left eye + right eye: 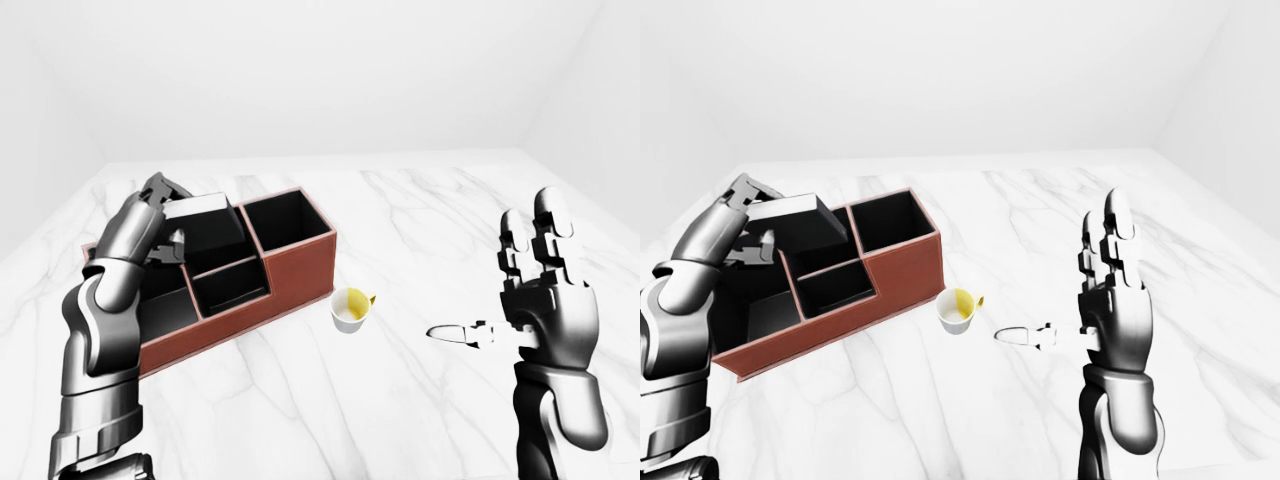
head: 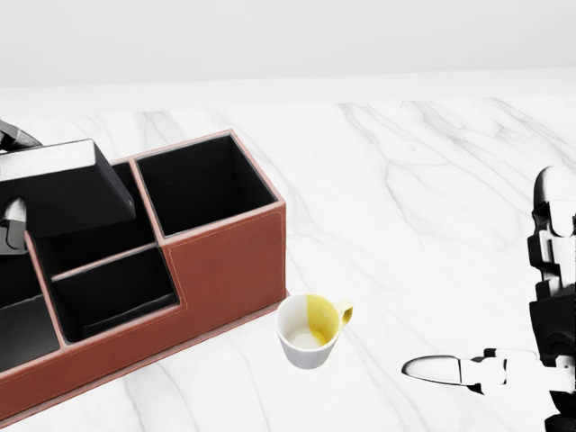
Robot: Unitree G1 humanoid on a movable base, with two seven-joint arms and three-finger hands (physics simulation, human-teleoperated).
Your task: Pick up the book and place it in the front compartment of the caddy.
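Note:
The book [image 1: 210,225] is dark with a light grey edge. My left hand [image 1: 165,228] is shut on it and holds it tilted over the middle of the red-brown caddy [image 1: 300,275], above its upper middle compartment. The book also shows in the head view [image 2: 63,184] at the left edge. The caddy has several black-lined compartments; a low one [image 2: 112,292] lies toward the bottom of the view. My right hand [image 1: 520,290] is open and empty, raised to the right of the caddy, thumb pointing left.
A small white cup with a yellow inside and handle [image 1: 350,310] stands on the white marble table [image 1: 420,220] just right of the caddy's lower corner. White walls rise beyond the table's top edge.

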